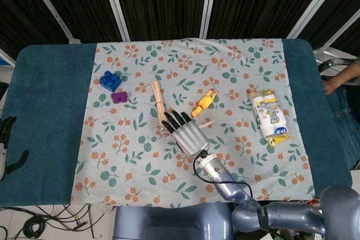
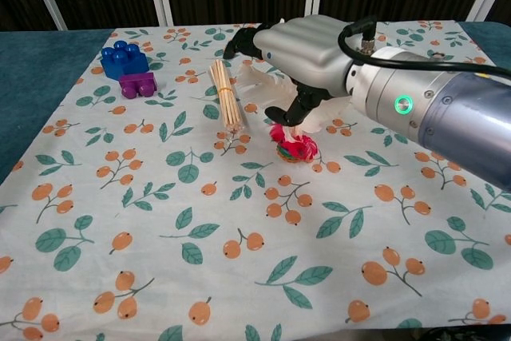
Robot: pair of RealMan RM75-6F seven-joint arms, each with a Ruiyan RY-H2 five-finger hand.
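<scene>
My right hand (image 1: 185, 133) (image 2: 307, 57) hovers over the middle of the floral cloth (image 2: 200, 221) and holds a feather shuttlecock. The shuttlecock's white feathers (image 2: 259, 85) are under the palm, and its red base (image 2: 291, 146) hangs down at the cloth. The head view hides the toy under the hand. The fingertips reach over the bundle of wooden sticks (image 1: 160, 109) (image 2: 227, 104). My left hand (image 1: 7, 145) stays off the table's left edge, fingers apart, holding nothing.
A blue block (image 1: 111, 80) (image 2: 124, 59) and a purple block (image 1: 118, 97) (image 2: 138, 84) lie at the far left. A yellow rubber chicken (image 1: 202, 103) lies right of the sticks, a snack packet (image 1: 269, 115) further right. A person's hand (image 1: 337, 80) shows at the right edge.
</scene>
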